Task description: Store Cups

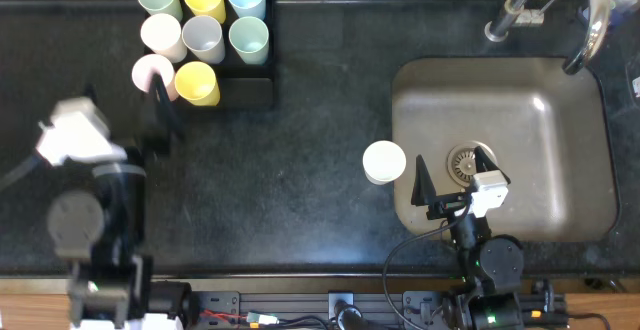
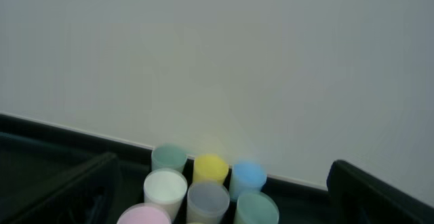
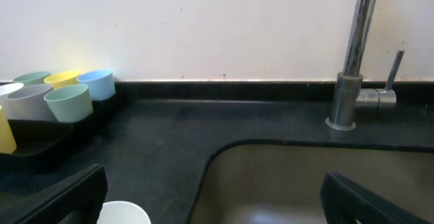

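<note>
A black tray at the counter's back left holds several cups: green, yellow and blue in the back row, then white, grey and green. A pink cup and a yellow cup stand at the front. My left gripper hovers open just in front of the pink cup, with nothing between its spread fingers. One white cup stands alone on the counter by the sink's left rim. My right gripper is open over the sink's near left part, the white cup beside its left finger.
The steel sink takes up the right side, with a drain and a tap behind it. A white wall runs along the back. Dark counter lies bare between the tray and the sink.
</note>
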Available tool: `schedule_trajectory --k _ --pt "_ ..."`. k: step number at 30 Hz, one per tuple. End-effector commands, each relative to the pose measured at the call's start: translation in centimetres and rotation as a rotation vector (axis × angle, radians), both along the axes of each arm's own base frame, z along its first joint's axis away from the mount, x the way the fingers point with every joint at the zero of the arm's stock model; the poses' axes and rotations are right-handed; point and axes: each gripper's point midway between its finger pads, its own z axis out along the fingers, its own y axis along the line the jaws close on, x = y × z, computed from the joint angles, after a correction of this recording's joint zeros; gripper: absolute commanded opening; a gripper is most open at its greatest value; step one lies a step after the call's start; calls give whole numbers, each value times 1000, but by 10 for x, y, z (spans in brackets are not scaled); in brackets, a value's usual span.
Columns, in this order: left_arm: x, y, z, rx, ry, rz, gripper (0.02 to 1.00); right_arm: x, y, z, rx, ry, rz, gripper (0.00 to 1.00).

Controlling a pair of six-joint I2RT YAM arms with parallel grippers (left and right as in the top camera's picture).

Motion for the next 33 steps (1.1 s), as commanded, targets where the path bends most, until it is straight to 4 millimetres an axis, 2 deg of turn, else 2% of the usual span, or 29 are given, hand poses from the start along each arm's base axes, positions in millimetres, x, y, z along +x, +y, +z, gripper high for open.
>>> schedule_trajectory --k 1,7,13,16,18,21,33 --pt "-36 -4 -40 110 -68 -26 1000 0 0 -3 -3 -1 1 996" --pt "-55 -5 -65 110 -140 -26 998 0 0 -3 -3 -1 1 998" --pt "-41 -15 -127 117 -23 -87 1000 0 0 -3 -3 -1 1 996" --pt "-38 -23 -159 116 90 -132 1000 0 0 -3 -3 -1 1 996" --pt "-38 -25 -173 103 146 -147 1000 0 0 -3 -3 -1 1 998" --pt "-39 -27 -184 101 188 -162 1000 0 0 -3 -3 -1 1 998" --pt "-39 -27 -184 101 188 -161 1000 0 0 -3 -3 -1 1 998"
